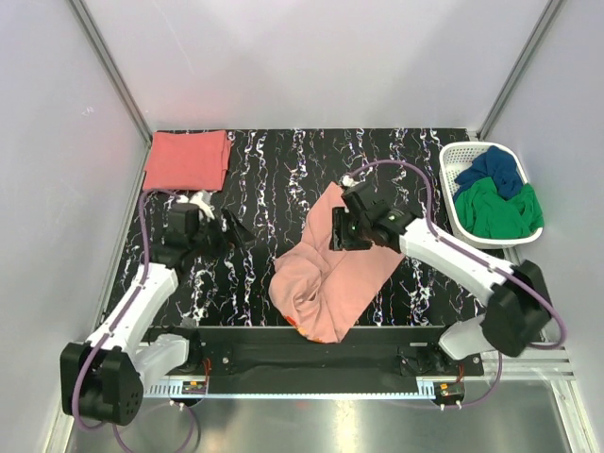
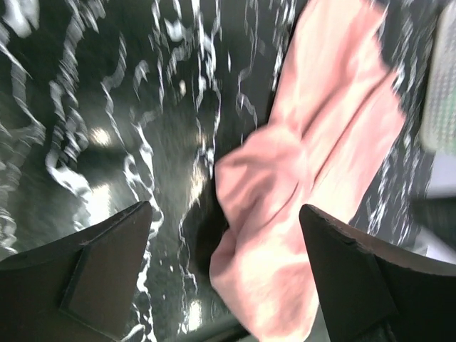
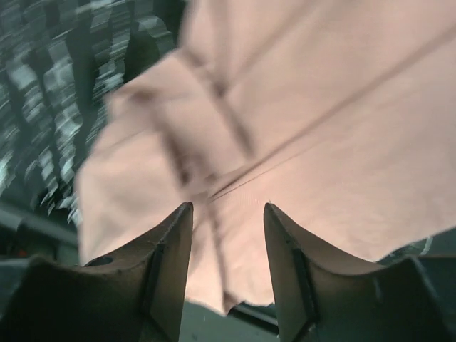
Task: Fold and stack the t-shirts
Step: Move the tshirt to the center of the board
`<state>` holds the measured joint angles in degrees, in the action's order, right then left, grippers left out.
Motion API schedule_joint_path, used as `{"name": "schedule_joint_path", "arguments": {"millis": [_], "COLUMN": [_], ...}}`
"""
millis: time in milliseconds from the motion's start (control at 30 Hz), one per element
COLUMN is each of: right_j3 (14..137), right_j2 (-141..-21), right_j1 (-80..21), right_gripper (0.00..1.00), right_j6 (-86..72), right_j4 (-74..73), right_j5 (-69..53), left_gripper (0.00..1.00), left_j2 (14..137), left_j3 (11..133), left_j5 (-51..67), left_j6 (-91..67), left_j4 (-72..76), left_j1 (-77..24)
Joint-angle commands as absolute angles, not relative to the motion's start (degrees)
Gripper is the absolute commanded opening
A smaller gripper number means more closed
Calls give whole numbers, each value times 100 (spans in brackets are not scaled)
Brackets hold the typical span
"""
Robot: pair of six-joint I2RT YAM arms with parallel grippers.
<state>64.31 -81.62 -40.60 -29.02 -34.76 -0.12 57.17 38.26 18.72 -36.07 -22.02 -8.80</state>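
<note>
Nearest the arm bases, the pale salmon-pink cloth t-shirt point(image 1: 330, 278) lay crumpled on the black, white-veined tabletop point(image 1: 274, 179), with a small orange tag point(image 1: 293, 324) at its near edge. The right gripper point(image 1: 338, 232) stood over the shirt's far half, jaws parted, no cloth pinched. The left gripper point(image 1: 236, 231) hung apart from the shirt, to its left, jaws wide and empty. Farther back, the coral-red t-shirt point(image 1: 189, 159) lay folded in the far-left corner. A white slatted basket point(image 1: 449, 187) sat far right.
</note>
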Motion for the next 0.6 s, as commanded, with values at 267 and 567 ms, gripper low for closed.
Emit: {"name": "schedule_joint_path", "arguments": {"millis": [267,567], "right_j3": [6705,6802], "right_j2": [-9509,-10221], "right_j1": [-2506,-2074], "right_gripper": [49,49], "right_j6": [-4148,-3920], "right_j4": [-3454,-2769], "right_j5": [1353,1538], "left_gripper": [84,77], "left_j2": [6776,7303], "left_j3": [3788,3559], "left_j5": [2162,2583], "left_j6": [-3867,-3894], "left_j4": [-1047,-589], "left_j1": [-2310,-2812]}}
